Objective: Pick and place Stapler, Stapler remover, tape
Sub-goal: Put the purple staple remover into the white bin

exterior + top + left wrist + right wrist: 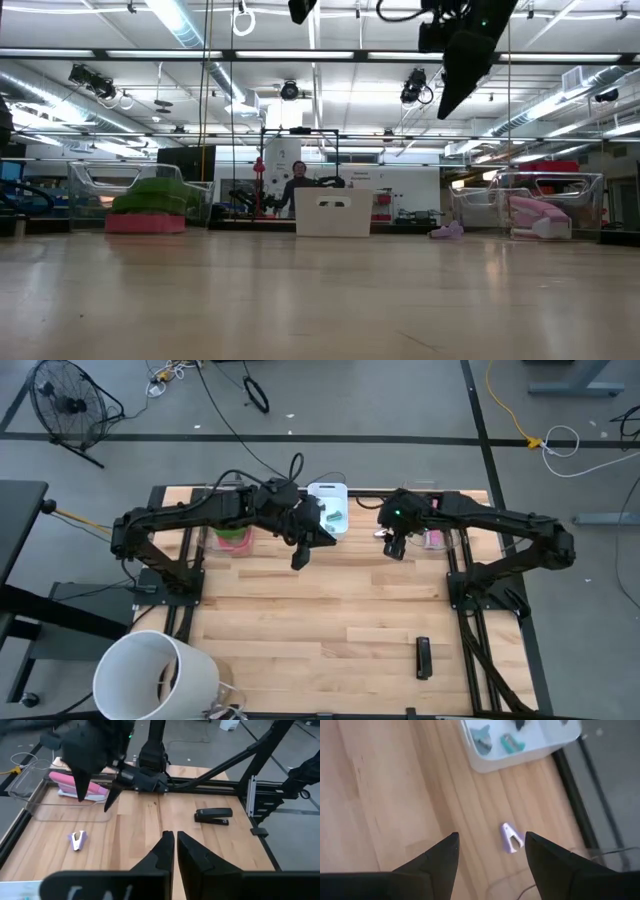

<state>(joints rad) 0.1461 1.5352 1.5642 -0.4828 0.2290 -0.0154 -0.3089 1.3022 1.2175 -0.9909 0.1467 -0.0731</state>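
Progress looks partial, judging view by view. From above, the left gripper (300, 559) hangs over the table's far middle, just in front of the white bin (329, 491), fingers pressed together and empty. The right gripper (394, 546) hovers near the clear tray (455, 540) on the right, jaws apart, nothing between them. A black stapler (423, 657) lies alone at the near right of the table, well apart from both arms, so it appears not yet placed.

At table height, the bin sits far back; a clear container on the left holds green tape (152, 195), one on the right something pink.

The left wrist camera shows a lilac staple remover (77, 840) loose on the wood beside the clear tray.

The right wrist camera looks down on that remover between its spread fingers; two teal removers (495, 740) already lie in the bin. This one seems next.
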